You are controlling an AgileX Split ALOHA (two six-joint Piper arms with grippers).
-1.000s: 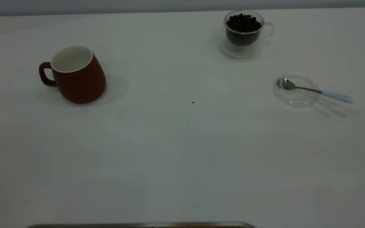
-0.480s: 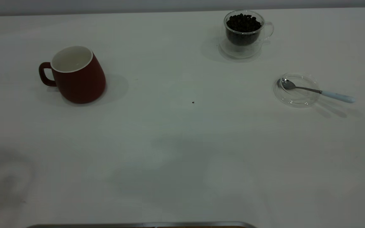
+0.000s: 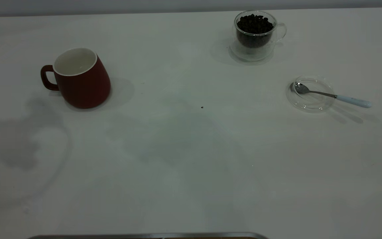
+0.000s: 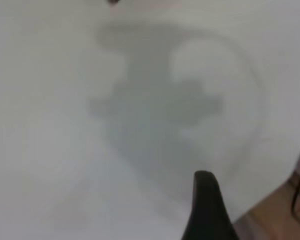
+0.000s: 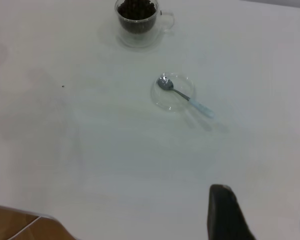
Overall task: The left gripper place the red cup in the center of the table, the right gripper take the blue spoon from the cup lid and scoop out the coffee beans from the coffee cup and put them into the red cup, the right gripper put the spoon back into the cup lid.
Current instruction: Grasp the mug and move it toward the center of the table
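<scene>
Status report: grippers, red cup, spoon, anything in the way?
Right gripper open, high above table. Left gripper: open. Red cup untouched at table's left, blue spoon resting in cup lid. Centre free but for one dark speck.

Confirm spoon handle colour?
Pale blue; the blue spoon shows best in the exterior view.

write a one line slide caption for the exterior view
Red cup at left, coffee cup of beans at the back, spoon resting on a glass lid at right.
</scene>
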